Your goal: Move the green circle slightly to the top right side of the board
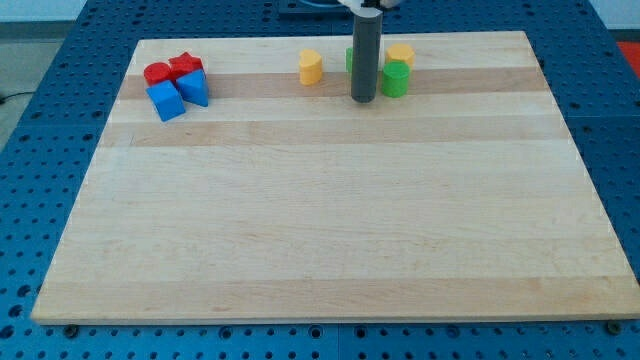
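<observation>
well off to the left of my tip, near the board's (pixel 330 250) top left corner, sits a tight cluster: a red circle (pixel 156 73) touching a red star-like block (pixel 185 67), with a blue cube (pixel 166 102) and another blue block (pixel 193 87) just below them, all touching or nearly so. closer in, still to the left of my tip, stands a yellow block (pixel 311 67) alone. my tip (pixel 363 99) is a bare rod end resting on the wood, gripping nothing. a sliver of another green block (pixel 349 60) peeks out behind the rod's left edge. just beside my tip on the right is the green circle (pixel 395 79), very close, contact unclear. an orange-yellow block (pixel 401 54) sits right behind it, toward the view's top.
</observation>
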